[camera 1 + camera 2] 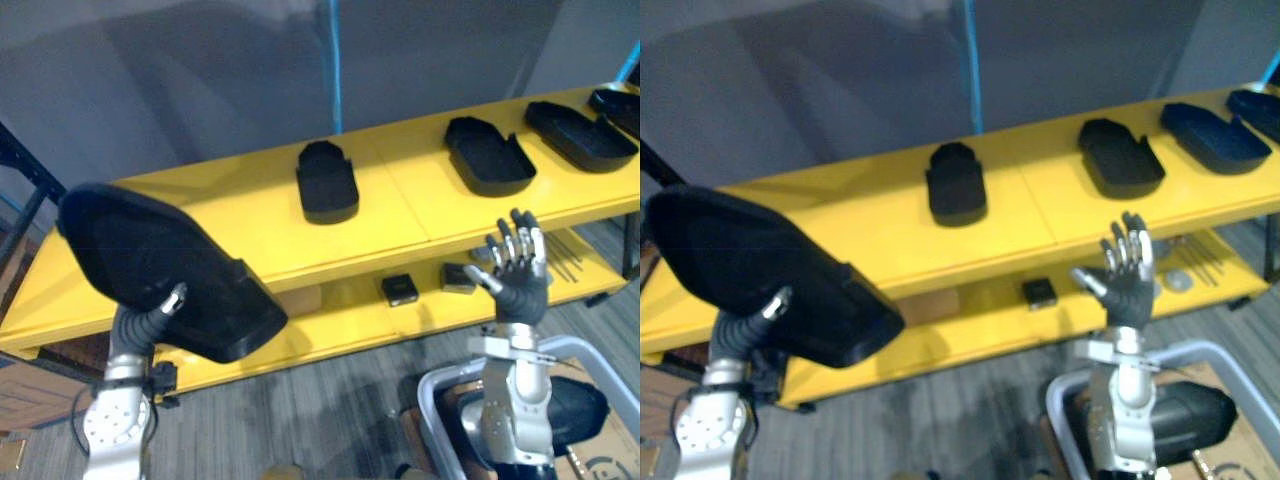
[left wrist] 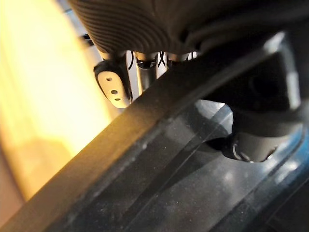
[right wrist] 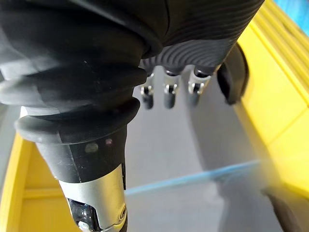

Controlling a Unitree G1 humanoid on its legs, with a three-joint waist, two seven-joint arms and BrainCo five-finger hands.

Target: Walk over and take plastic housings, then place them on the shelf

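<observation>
A large black plastic housing [image 1: 150, 260] is held tilted above the left end of the yellow shelf [image 1: 250, 215]. My left hand [image 1: 148, 322] grips its near edge from below, thumb curled over the rim; in the left wrist view the housing [image 2: 169, 183] lies across the hand. Three more black housings [image 1: 327, 182] [image 1: 488, 155] [image 1: 580, 132] lie in a row on the shelf top. My right hand [image 1: 518, 275] is raised in front of the shelf's front edge, fingers [image 3: 166, 94] straight and holding nothing.
A fourth housing [image 1: 620, 105] shows at the shelf's far right. Small black parts [image 1: 400, 290] lie on the lower yellow board. A grey bin [image 1: 440, 395] with another black housing [image 1: 575, 405] stands at the lower right. A grey wall rises behind the shelf.
</observation>
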